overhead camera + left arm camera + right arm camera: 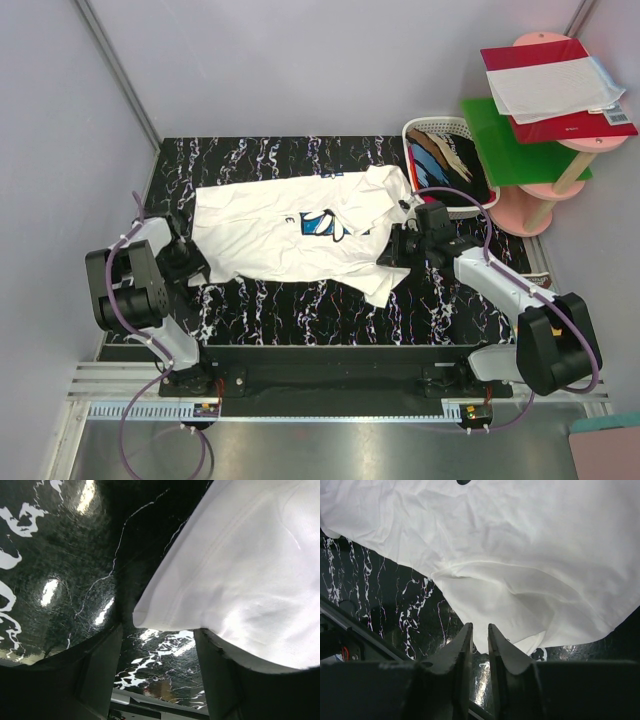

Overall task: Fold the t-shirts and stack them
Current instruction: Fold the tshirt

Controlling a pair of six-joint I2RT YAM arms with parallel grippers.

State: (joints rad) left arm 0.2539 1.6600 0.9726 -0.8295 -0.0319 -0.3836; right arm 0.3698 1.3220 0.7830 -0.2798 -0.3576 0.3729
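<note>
A black table top (290, 305) with white marble veins lies in the middle. At its far right corner stands a white plastic basket (436, 122), just beside a pink round stand (520, 208). This stand carries a green board (505, 150) and, higher, a red folder (562, 127) with a white paper sheet (550, 85) on it

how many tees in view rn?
1 countable: the white t-shirt, spread on the table between the arms. The basket at back right holds a dark, blue and tan cloth heap, likely more tees; number hidden.
</note>
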